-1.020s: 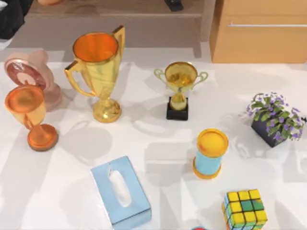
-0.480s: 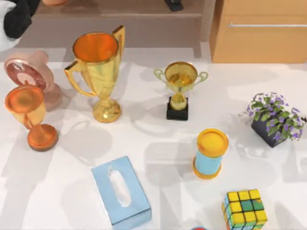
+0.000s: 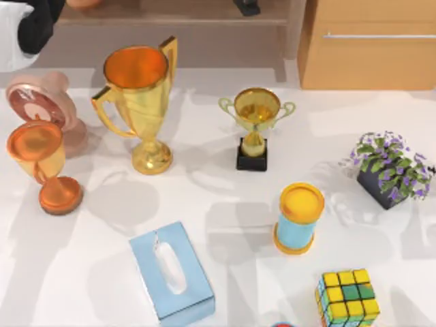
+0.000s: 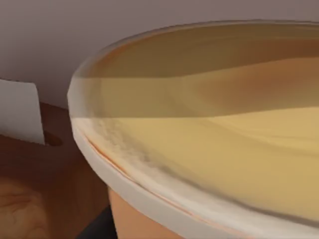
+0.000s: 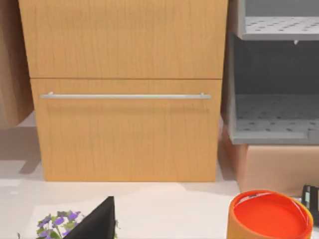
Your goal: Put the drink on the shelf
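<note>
Top view: the drink is seen as a peach-orange sliver at the upper edge, resting on the shelf, a long light-brown board with an upright post at its right end. Most of the drink is cut off by the frame. The left arm, black and white, is seen at the upper left corner beside the drink; its fingers cannot be made out, so whether they are apart or together cannot be told. On the white table are counted: two gold trophies, one large and one small; one orange goblet-shaped trophy; one pink round object; one blue tissue box; one light-blue cylinder with an orange-yellow top; one colour cube; one potted plant. A wooden drawer cabinet is noted at the upper right.

Left wrist view: the drink is seen very close, with a pale rim, a yellowish top and an orange wall below. Brown wood of the shelf lies beneath it.

Right wrist view: the cabinet with its metal handle is faced. An orange round container and purple flowers are partly cut off. A dark tip of the right gripper is seen; the state of its fingers cannot be told.
</note>
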